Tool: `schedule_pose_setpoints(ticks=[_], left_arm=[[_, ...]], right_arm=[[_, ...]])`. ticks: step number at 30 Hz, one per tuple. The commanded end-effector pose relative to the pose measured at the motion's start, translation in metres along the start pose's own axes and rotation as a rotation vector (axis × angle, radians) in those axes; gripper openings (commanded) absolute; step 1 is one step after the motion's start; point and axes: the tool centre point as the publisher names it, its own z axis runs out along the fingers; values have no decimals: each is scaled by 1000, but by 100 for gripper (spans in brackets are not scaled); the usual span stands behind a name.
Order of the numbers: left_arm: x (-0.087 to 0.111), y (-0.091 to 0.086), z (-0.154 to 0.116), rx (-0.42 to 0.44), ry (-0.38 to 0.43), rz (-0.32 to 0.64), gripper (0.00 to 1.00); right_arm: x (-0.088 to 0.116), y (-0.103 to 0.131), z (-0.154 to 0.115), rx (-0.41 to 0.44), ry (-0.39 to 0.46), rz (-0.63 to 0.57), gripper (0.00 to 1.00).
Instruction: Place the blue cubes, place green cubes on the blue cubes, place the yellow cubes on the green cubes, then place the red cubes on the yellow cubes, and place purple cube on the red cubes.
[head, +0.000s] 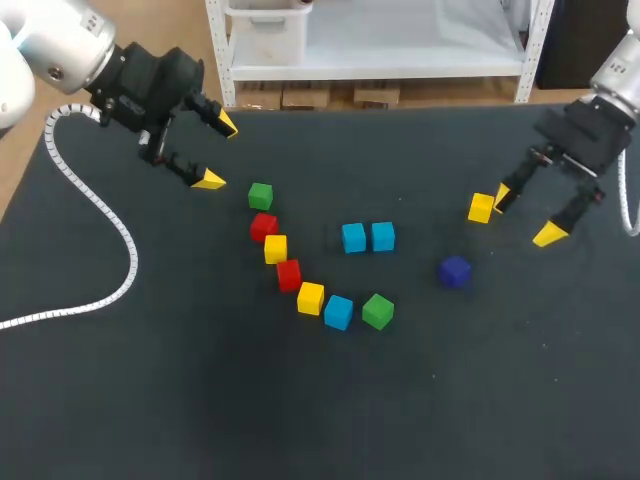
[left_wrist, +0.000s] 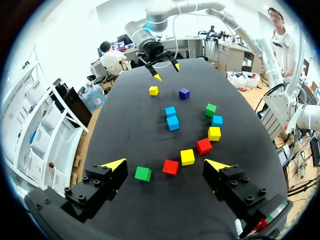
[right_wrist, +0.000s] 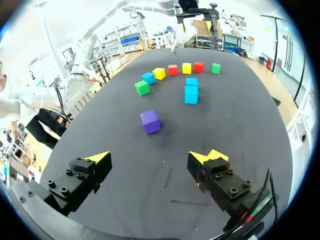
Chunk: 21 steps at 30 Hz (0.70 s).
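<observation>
**Head view:** Nothing is stacked yet. The blue pair (head: 367, 237) sits side by side, a narrow gap between them, in the middle of the table (head: 180, 400). To the left of the pair and curling round in front of it is the arc (head: 289, 274): seven cubes, green, red, yellow, red, yellow, blue, green, packed almost corner to corner. The purple cube (head: 454, 271) lies alone, just right of the pair. The left gripper (head: 218, 152) hangs spread wide and empty, well left of the pair, near the arc's far green end. The right gripper (head: 527, 215) is equally wide and holds nothing, well right of the pair. The lone yellow cube (head: 481, 207) lies just outside its finger, on the pair's side.

**Left wrist view:** The arc runs just ahead of the open fingers, none of its cubes gripped. The pair lies beyond it.

**Right wrist view:** The purple cube sits ahead of the gaping fingers, the pair beyond it and the arc beyond the pair. The finger does not touch the lone yellow cube.

**Risks:** The arc is tightly packed, so a finger coming down for one cube is likely to shove its neighbours. The two blues nearly touch, so nudging one would skew the base. A sideways sweep by the right arm could knock the lone yellow cube away. Both arms reaching for the pair together could clash.
</observation>
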Motion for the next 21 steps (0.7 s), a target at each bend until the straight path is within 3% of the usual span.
schedule_pose_setpoints(ticks=[1,17,18,20,21], left_arm=[[0,2,0,4,1,1,100],[0,2,0,4,1,1,100],[0,2,0,4,1,1,100],[0,2,0,4,1,1,100],[0,2,0,4,1,1,100]], right_arm=[[1,-3,-1,-7,-3,0,100],[1,-3,-1,-7,-3,0,100],[0,-4,-2,39,-5,22,100],[3,-3,-5,260,56,66,100],[4,-1,-8,324,25,71,100]])
